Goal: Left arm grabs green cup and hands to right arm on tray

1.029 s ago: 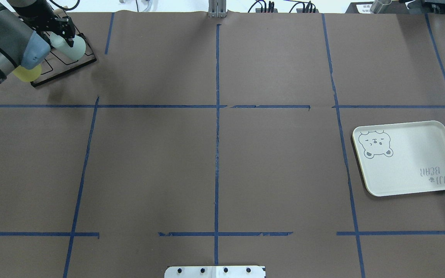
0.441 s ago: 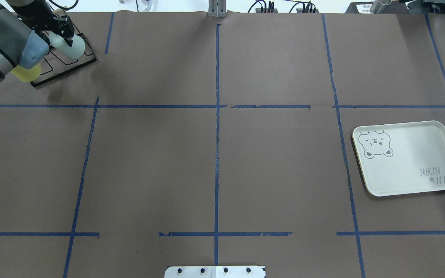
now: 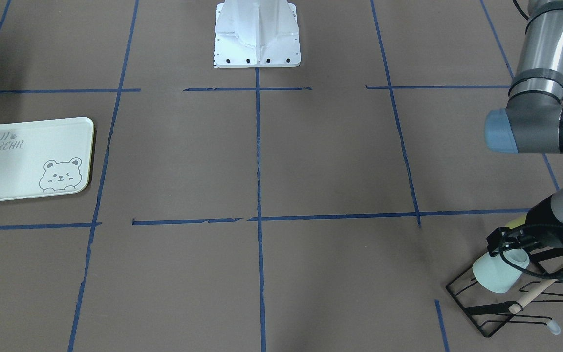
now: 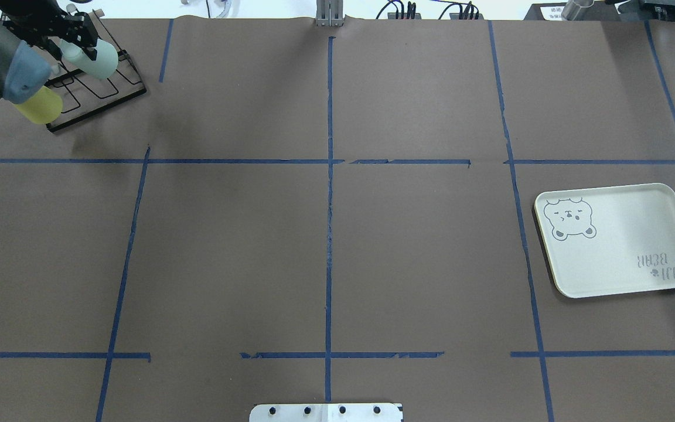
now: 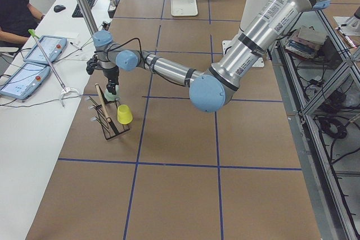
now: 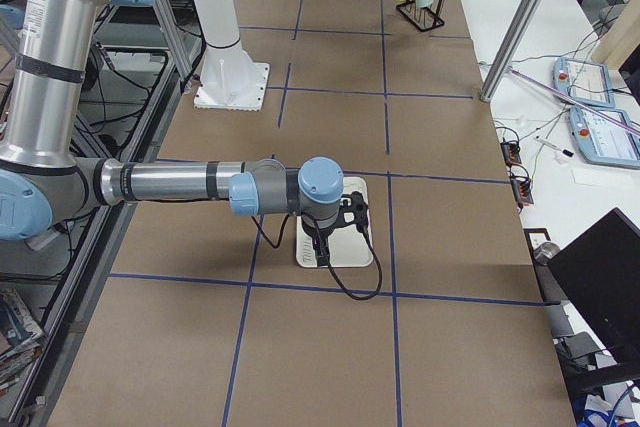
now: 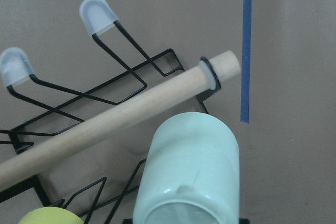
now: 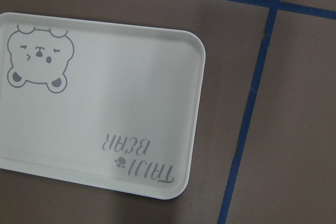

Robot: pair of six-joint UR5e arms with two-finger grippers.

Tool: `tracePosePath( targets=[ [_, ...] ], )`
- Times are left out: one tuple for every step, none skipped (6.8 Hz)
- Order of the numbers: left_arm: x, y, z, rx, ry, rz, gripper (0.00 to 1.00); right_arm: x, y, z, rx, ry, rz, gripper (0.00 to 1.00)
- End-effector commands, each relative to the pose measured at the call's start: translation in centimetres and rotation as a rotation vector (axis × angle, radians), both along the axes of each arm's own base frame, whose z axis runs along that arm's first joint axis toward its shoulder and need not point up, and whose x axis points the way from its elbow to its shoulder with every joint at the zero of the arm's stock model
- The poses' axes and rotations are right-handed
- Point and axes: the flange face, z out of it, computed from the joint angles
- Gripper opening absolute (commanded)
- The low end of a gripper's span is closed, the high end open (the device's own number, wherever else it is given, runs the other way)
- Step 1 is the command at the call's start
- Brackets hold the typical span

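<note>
Front-facing view: left hand seemingly clamps green cup; draw it straight off the rack, clear of the stick.

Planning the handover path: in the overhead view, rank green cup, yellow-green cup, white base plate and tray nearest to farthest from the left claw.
1. green cup, held in the left claw, top left.
2. yellow-green cup, beside it on the rack.
3. white base plate, bottom centre.
4. tray, right side.
</note>
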Motion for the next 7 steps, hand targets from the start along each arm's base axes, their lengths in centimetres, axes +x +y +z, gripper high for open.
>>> tracePosePath(
  targets=[
    [-1.8,2.6,-1.9,0.029,0.012,-0.009,0.02,-0.4,0.0,0.1,-0.002,-0.001,-0.011,1.0],
    [-2.4,3.5,-3.9,0.025,0.009,-0.013,0.02,-0.4,-0.1,0.0,0.0,-0.001,-0.011,1.0],
    [-3.7,4.2,-5.7,0.039,0.014,-0.028,0.02,-0.5,-0.1,0.0,0.0,-0.003,-0.012,1.0],
    [-4.5,5.0,-7.2,0.045,0.017,-0.035,0.02,-0.7,-0.1,0.0,0.0,-0.003,-0.017,1.0],
    [-4.7,5.9,-8.4,0.041,0.015,-0.033,0.02,-1.2,-0.3,-0.3,0.006,-0.003,-0.03,1.0],
    [-4.8,6.9,-10.1,0.048,0.025,-0.036,0.02,-2.4,-1.1,-1.5,0.021,-0.057,-0.055,0.99],
    [-4.4,9.4,-10.0,0.064,0.043,-0.014,0.02,-5.1,-3.2,-3.7,0.051,-0.116,-0.109,0.99]
  ],
)
